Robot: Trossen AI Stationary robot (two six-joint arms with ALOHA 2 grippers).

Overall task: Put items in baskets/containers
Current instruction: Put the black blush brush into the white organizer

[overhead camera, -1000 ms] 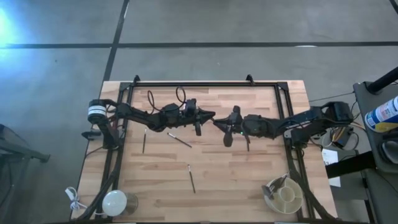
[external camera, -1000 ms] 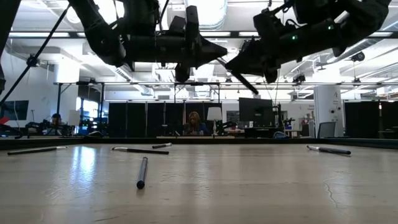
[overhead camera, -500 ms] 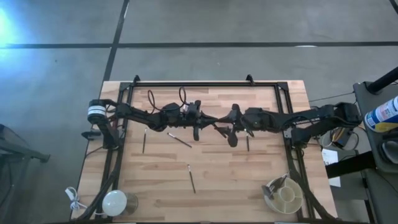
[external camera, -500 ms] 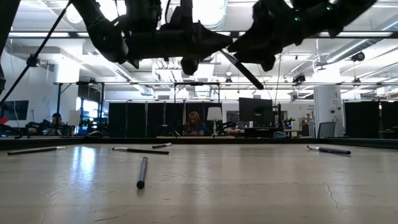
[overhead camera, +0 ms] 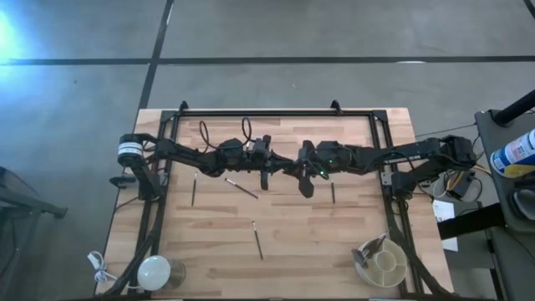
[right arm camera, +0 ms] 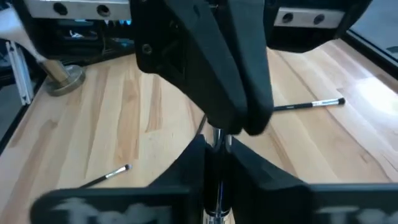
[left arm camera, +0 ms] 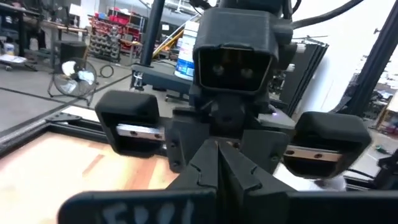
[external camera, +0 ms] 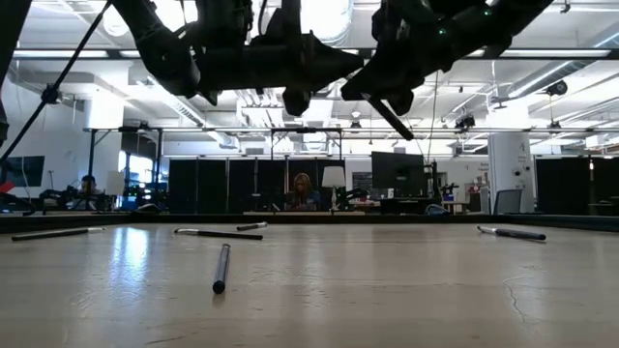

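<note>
A thin dark brush (external camera: 383, 112) hangs slanted in the air above the table's middle, between my two grippers. My left gripper (overhead camera: 282, 159) reaches in from the table's left and is shut on it. My right gripper (overhead camera: 293, 164) reaches in from the right, tip to tip with the left, and is also shut on it. The cream tub (overhead camera: 384, 262) stands at the near right corner with several brushes leaning in it. Several more brushes lie flat on the wood (overhead camera: 193, 189) (overhead camera: 242, 189) (overhead camera: 257, 239) (overhead camera: 333, 192). My left gripper pinches the brush at its upper end (right arm camera: 217, 133) between both fingers, coming level from the table's left. The brush is lifted clear and slants down away from it. My right gripper pinches the same brush a little farther along its handle (right arm camera: 215, 163), coming from the table's right. The metal ferrule (right arm camera: 215, 213) shows between its fingers, and the brush's lower end (external camera: 408, 136) sticks out free beneath.
A white glossy dome (overhead camera: 155, 271) with a cord sits at the near left corner. A black frame (overhead camera: 276, 112) runs along the far edge and both sides. Loose brushes lie left of centre (external camera: 221, 268) (external camera: 218, 233) and one at the right (external camera: 513, 232).
My right gripper has moved toward the table's left and slightly up, closing in on my left gripper until the two stand tip to tip at the brush. The left gripper and the brush have stayed nearly where they were.
</note>
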